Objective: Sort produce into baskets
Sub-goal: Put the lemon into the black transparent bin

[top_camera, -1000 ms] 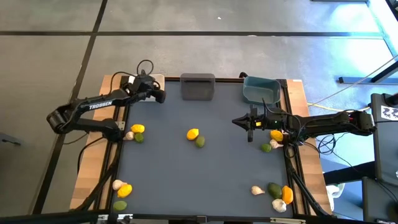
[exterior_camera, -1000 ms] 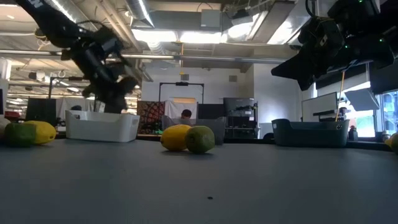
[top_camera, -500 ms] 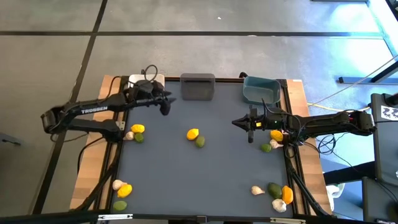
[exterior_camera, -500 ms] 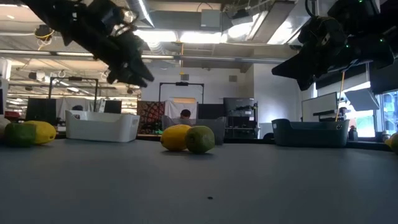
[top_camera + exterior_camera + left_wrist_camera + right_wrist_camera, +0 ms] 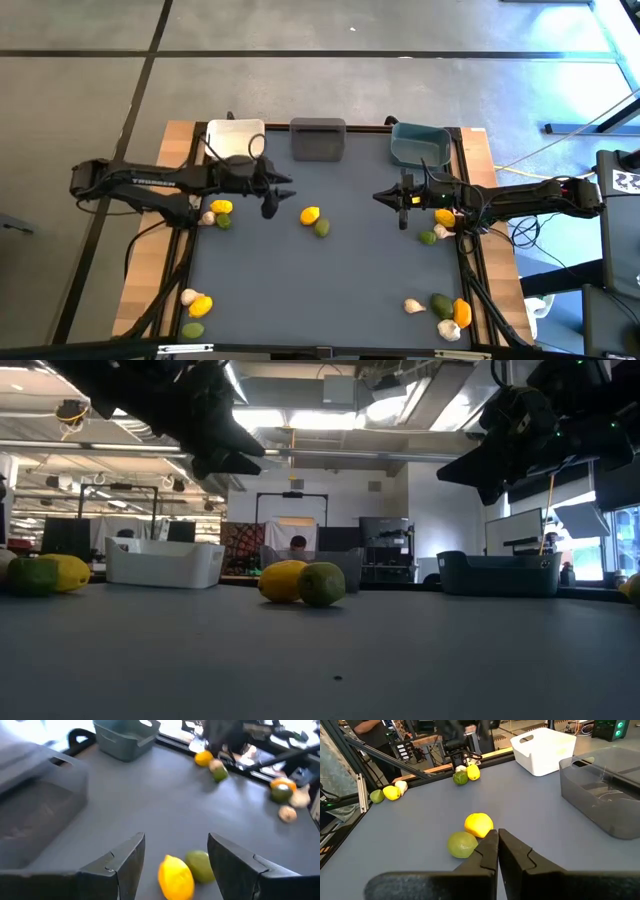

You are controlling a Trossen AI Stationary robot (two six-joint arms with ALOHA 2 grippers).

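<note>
— Where is the lemon (image 5: 310,215) lying?
— Mid-tabltop, touching a lime (image 5: 322,228); it's lying between four and five o'clock of my left end effector (image 5: 272,196), whose fingers are standing apart, holding nothing.
— And your right end effector (image 5: 387,196)?
— It's hovering at three o'clock of the lemon, fingers together.

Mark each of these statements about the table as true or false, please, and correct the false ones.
1. The left gripper has its jaws open, with nothing between them. True.
2. The right gripper holds a lemon. False: its jaws are shut on nothing.
3. The yellow lemon and the green lime lie side by side near the middle of the table. True.
4. The white basket stands between the other two. False: the dark grey basket is in the middle, with the teal basket on its other side.
5. The lemon lies inside the dark grey basket. False: it lies on the table surface.
</note>
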